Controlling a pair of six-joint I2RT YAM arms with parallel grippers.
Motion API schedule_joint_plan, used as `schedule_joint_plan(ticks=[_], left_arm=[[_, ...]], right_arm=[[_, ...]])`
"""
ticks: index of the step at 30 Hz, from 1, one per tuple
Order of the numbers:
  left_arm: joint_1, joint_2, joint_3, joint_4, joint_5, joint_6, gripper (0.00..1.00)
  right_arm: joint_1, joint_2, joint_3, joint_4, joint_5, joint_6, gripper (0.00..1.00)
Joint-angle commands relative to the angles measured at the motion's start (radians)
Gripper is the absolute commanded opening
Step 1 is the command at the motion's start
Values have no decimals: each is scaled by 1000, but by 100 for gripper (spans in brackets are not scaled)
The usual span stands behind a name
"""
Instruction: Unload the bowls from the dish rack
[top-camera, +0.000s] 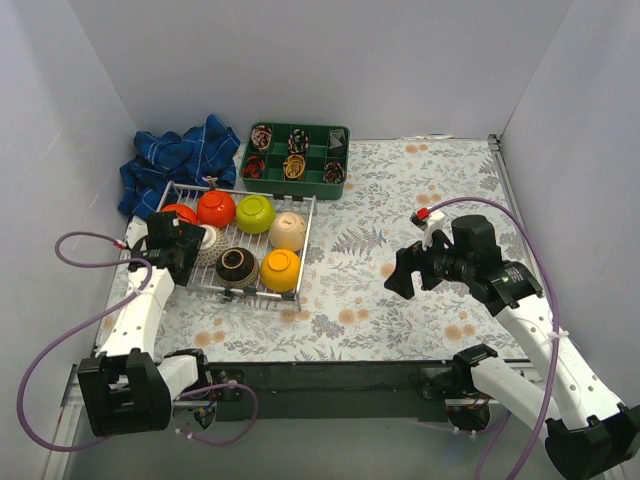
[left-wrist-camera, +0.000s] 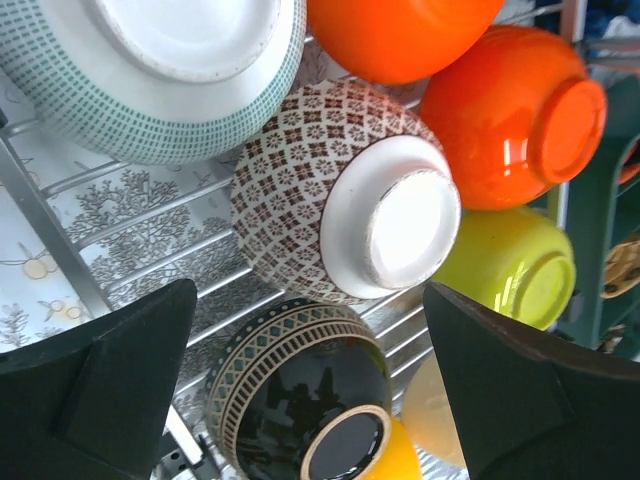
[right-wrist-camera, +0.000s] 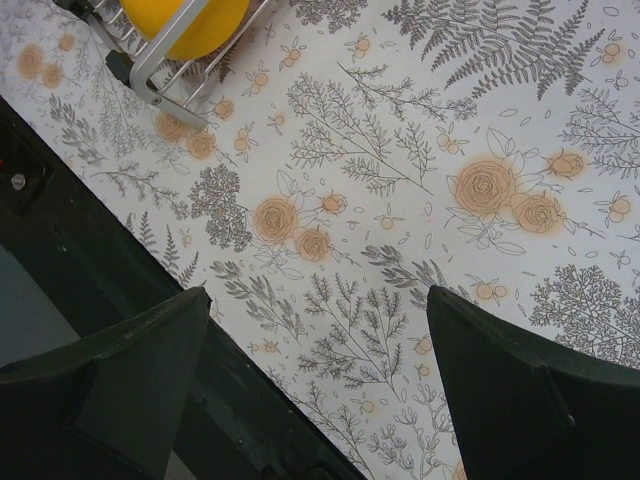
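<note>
I see the rack (top-camera: 245, 191) packed with bowls, feet turned up: an orange bowl (top-camera: 216, 207), a lime bowl (top-camera: 255, 213), a beige bowl (top-camera: 288, 231), a dark bowl (top-camera: 236, 265) and a yellow bowl (top-camera: 280, 269), among others. The green tray (top-camera: 300, 188) behind it holds small coiled things in its compartments. My left gripper (left-wrist-camera: 309, 285) hangs spread wide over the rack's left end, with a brown-patterned bowl (left-wrist-camera: 340, 210) just ahead, between its fingers and clear of both. My right gripper (right-wrist-camera: 318, 290), also spread, holds nothing over the table (right-wrist-camera: 480, 120), with the rack well off to its left.
</note>
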Motion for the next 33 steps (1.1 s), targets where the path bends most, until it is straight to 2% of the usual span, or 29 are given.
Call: schedule_joint_plan(ticks=[1,9,17,33], left_arm=[[6,-50,-55,133,-49,-108,98],[6,-17,-157,289,-10,-181,98],[23,-37,-233,409,-32,-168,98],[38,23,-249,429,-10,-114,98]], right_arm=[[1,-22,23,-1,-43,7,99],[7,-31,15,-1,-55,3,99],[13,-42,6,-3,-49,-7,99],[14,-33,8,-4,-46,-9,99]])
